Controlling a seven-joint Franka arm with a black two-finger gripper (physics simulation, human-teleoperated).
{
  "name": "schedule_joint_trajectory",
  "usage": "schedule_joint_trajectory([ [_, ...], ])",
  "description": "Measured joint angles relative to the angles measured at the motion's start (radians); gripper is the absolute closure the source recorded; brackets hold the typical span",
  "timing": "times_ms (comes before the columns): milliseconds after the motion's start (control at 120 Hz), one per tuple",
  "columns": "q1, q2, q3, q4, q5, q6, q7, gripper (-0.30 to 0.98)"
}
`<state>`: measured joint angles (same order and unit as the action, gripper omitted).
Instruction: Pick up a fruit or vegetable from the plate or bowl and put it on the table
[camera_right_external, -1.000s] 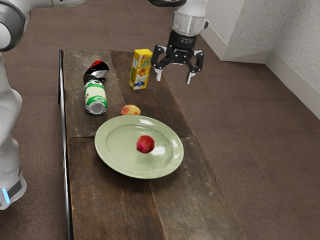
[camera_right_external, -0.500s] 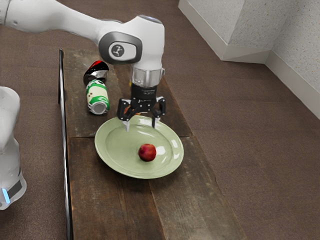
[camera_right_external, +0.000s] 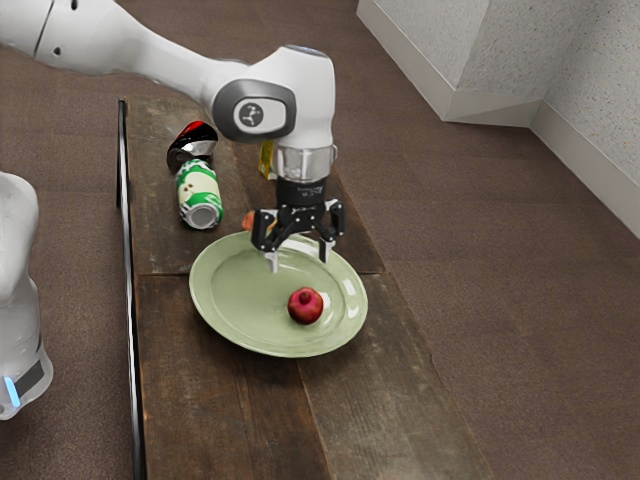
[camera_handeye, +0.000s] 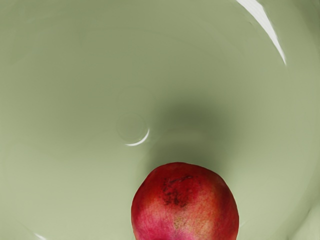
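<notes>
We operate over a grained wooden tabletop (camera_right_external: 215, 410). Near its edge at the exterior view's right, we see a round, glossy pale-green plate (camera_right_external: 235, 300). Above the plate, our gripper (camera_right_external: 299, 260) is spread wide, holding nothing. We locate the rounded, mottled red pomegranate (camera_right_external: 305, 307) on the plate, off-centre toward the rim at the exterior view's right.

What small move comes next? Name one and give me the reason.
I'd probably ease the open claw down toward the red fruit, fine-tuning its line. The claw hangs above the green plate with nothing between its fingers, and the fruit, lying on the plate, reaches the wrist view's lower edge, suggesting it's nearly underneath.
</notes>
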<state>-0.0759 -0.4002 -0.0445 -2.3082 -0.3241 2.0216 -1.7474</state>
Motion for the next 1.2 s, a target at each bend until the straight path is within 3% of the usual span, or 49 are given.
schedule_joint_trajectory([
  [167, -0.009, 0.001, 0.0, -0.009, -0.013, 0.01, 0.006, 0.0],
  [433, -0.008, -0.005, -0.024, -0.102, -0.085, 0.071, 0.013, 0.0],
  [1200, 0.016, 0.038, -0.025, -0.131, -0.126, 0.149, 0.032, 0.0],
])
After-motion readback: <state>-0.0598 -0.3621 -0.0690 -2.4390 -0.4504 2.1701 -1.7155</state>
